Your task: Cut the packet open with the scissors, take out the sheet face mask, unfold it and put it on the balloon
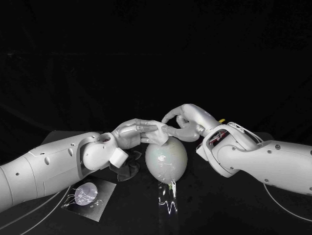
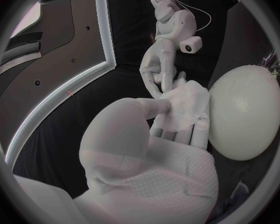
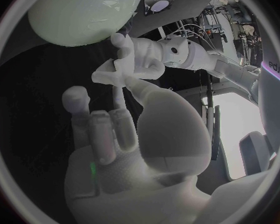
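Note:
The pale oval balloon (image 1: 165,156) stands on the table between my two arms. Just above its top, my left hand (image 1: 135,133) holds the folded white sheet mask (image 1: 156,132) between thumb and fingers. My right hand (image 1: 184,120) meets it from the other side, thumb and a finger pinching the mask's edge. In the left wrist view the mask (image 2: 185,103) lies on the left hand's fingers (image 2: 177,132), beside the balloon (image 2: 246,114), with the right hand (image 2: 160,72) coming down onto it. The right wrist view has the right hand (image 3: 115,134) reaching up to the mask (image 3: 110,75) under the balloon (image 3: 84,12).
The cut packet (image 1: 89,193), printed with a pale purple disc, lies on the black table near the front left under my left forearm. A dark crumpled piece (image 1: 125,167) sits just left of the balloon. A glossy dark strip (image 1: 170,198) runs forward from the balloon's base.

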You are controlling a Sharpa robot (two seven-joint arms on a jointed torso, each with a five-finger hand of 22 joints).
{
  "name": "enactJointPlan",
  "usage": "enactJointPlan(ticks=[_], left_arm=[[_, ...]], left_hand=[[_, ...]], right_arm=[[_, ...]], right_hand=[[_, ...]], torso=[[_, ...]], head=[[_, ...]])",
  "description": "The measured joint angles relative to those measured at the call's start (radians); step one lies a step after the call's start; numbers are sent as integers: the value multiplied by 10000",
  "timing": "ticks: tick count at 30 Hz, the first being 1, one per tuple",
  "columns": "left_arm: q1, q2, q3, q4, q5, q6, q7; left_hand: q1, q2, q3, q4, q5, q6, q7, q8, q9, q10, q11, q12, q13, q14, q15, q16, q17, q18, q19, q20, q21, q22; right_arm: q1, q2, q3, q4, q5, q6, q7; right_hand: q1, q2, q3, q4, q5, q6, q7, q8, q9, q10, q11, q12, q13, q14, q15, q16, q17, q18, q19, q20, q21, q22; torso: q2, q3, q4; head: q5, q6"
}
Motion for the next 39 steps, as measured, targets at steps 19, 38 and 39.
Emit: enactJointPlan(ticks=[19, 38, 39], left_arm=[[-11, 11, -14, 75, -420, -113, -29], [-10, -1, -12, 87, -522, -161, -29], [-10, 1, -12, 91, -536, -167, -27]], left_hand=[[57, 55, -37, 18, -2, 72, 3, 41, 29, 116, -23, -1, 2, 108, -31, 2, 11, -8, 35, -37, 52, 23], [57, 54, -64, 44, -2, 102, 33, 90, 30, 153, -61, -1, 3, 158, -51, 1, 17, -15, 35, -37, 52, 32], [58, 55, -64, 44, -2, 102, 33, 90, 30, 153, -60, -1, 3, 158, -51, 1, 17, -15, 38, -34, 51, 33]], right_arm=[[13, -45, 16, -42, 472, 88, 346], [6, -141, 14, -26, 941, -80, 345], [6, -134, 14, -23, 1046, -111, 359]], right_hand=[[669, 653, 880, -521, -705, 146, -150, 434, 282, 21, -156, 448, 6, 8, -166, 137, 2, -22, 413, -234, 590, 8], [-318, 281, 800, 158, -685, -141, -47, 733, 574, 32, -229, 525, 2, 23, -251, 135, 4, -88, 599, -284, 751, 0], [-713, 177, 560, 416, -606, -359, 26, 582, 566, 8, -129, 480, 3, 24, -171, 146, 5, -88, 547, -233, 712, 0]], torso=[[-1, 1, -6], [3, -1, -4], [2, -2, -4]], head=[[-12, -1], [-8, -5], [-7, -4]])
